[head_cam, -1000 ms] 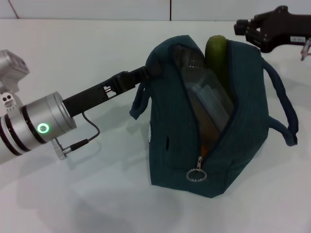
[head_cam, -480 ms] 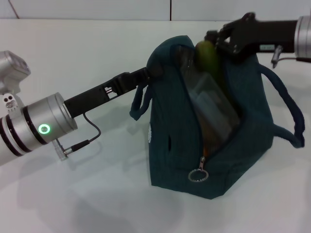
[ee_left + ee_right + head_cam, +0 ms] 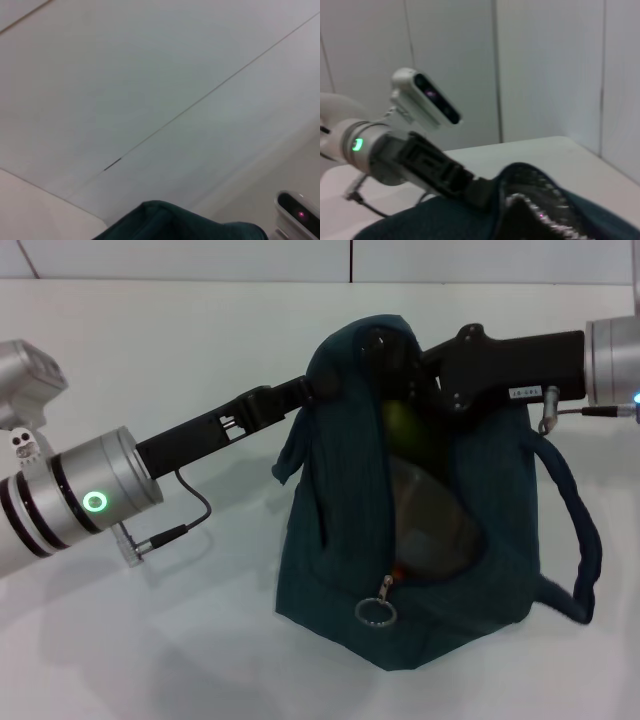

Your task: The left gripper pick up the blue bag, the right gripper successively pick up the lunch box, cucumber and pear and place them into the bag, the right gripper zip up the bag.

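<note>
The blue bag point(image 3: 330, 540) stands open at the table's middle. My left gripper point(image 3: 312, 390) is shut on the bag's upper left rim and holds it up. My right gripper point(image 3: 400, 375) reaches in from the right and sits in the bag's mouth, its tip hidden by the fabric. Just under it the green cucumber point(image 3: 402, 425) lies inside the bag. The clear lunch box point(image 3: 435, 515) shows lower in the opening. The pear cannot be made out. The zip's ring pull point(image 3: 375, 612) hangs at the near end. The right wrist view shows the zip's rim point(image 3: 535, 210) and my left gripper point(image 3: 475, 187).
The bag's right handle point(image 3: 582, 530) loops out over the white table point(image 3: 150, 640); its left handle point(image 3: 295, 445) hangs below my left gripper. A cable point(image 3: 185, 520) hangs from the left arm. The left wrist view shows wall and a strip of bag fabric point(image 3: 175, 222).
My right arm has moved left and down into the bag's mouth. The cucumber, which stood up out of the bag, has sunk inside. The bag has shifted left and sagged.
</note>
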You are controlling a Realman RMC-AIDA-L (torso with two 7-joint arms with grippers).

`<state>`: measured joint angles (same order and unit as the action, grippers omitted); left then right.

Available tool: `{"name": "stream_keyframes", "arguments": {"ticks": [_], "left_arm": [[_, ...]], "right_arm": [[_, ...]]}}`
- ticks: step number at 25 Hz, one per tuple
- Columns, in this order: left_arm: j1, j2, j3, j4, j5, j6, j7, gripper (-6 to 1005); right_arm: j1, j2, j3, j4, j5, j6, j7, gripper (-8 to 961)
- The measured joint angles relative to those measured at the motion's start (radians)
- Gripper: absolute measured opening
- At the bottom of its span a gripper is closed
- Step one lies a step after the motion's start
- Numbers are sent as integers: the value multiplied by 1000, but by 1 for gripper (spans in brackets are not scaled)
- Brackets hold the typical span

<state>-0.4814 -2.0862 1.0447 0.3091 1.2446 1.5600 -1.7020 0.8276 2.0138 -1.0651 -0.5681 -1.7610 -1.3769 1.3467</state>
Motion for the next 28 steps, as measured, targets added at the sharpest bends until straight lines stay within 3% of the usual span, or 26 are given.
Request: {"name": "stream_keyframes", "arguments": {"ticks": [5, 14, 22, 28], "left_arm": [[-1, 0, 0, -1, -1, 0, -1, 62], [5, 0, -7, -1, -2, -7, -2, 62], [3, 1, -9, -1, -3, -19, -2, 62], [-2, 1, -11, -1, -3, -24, -1, 62]], "right_arm": [[-24, 0, -2, -33, -1, -36, 22, 71], [-238, -11, 76, -281, 137, -199, 71, 73], [-290, -24, 118, -240, 199, -463, 115, 75], [-259, -19, 84, -119, 178, -678, 143, 76]]}}
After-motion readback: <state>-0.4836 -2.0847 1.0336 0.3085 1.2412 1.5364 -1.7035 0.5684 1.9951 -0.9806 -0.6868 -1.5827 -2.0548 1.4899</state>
